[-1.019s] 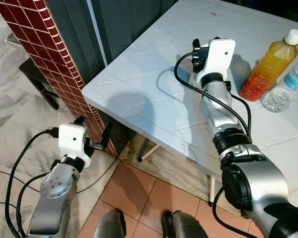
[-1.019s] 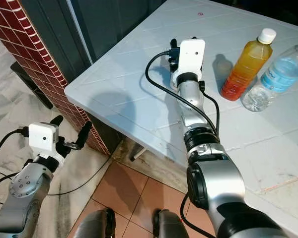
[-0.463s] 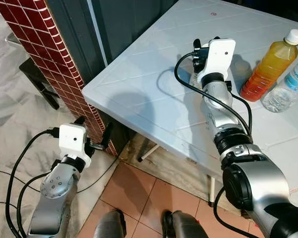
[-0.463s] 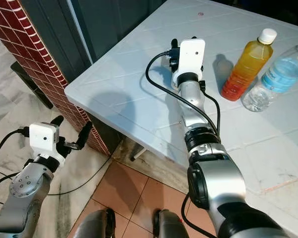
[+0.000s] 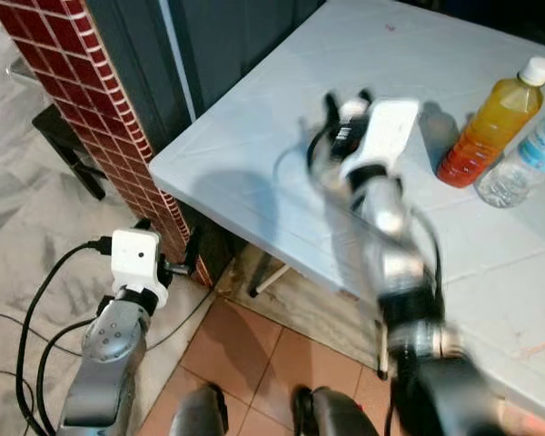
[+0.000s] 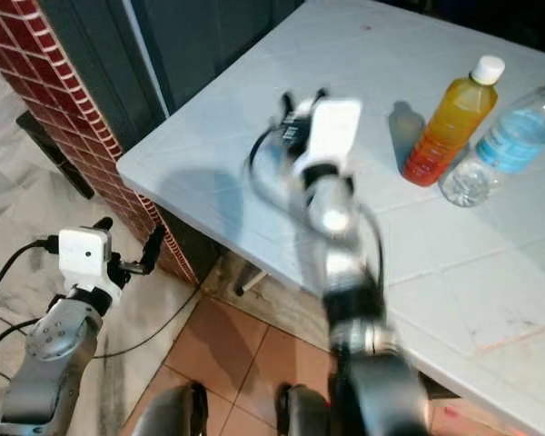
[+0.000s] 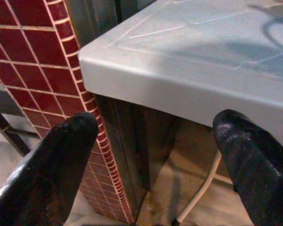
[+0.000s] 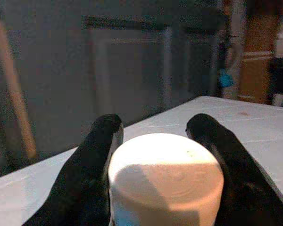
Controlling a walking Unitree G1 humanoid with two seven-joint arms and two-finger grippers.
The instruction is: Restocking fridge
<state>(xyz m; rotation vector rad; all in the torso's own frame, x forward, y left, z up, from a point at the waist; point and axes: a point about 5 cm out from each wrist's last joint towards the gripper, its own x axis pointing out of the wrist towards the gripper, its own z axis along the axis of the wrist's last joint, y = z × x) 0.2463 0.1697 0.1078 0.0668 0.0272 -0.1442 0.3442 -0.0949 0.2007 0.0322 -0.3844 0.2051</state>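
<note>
A white-capped bottle (image 8: 166,181) sits between the two black fingers (image 8: 95,174) of the right gripper (image 8: 158,141), its round cap filling the space between them; the jaws are clenched on it, both fingers pressed to its sides just under the cap. The right arm is blurred in the head views, stretched out above the pale grey worktop (image 5: 254,163), with its white wrist housing (image 5: 381,132) over the middle of the slab.

To the right of those jaws, near the far edge of the worktop, stands an orange drink bottle (image 5: 488,127) with a white cap, upright. Just beside it, further from the jaws, is a clear water bottle (image 5: 525,162) with a blue label, standing upright like the orange one and touching or nearly touching it.

The left gripper (image 7: 155,160) hangs low beside the corner of the worktop, its jaws released and wide apart with nothing between them. Ahead of those jaws is the worktop's rounded corner, and beside it a pillar of dark red tiles (image 7: 37,70). Under the worktop a thin white leg (image 7: 203,188) runs down to the floor. The floor (image 5: 254,345) below is terracotta tile, with black cables (image 5: 36,300) trailing near the left arm.
</note>
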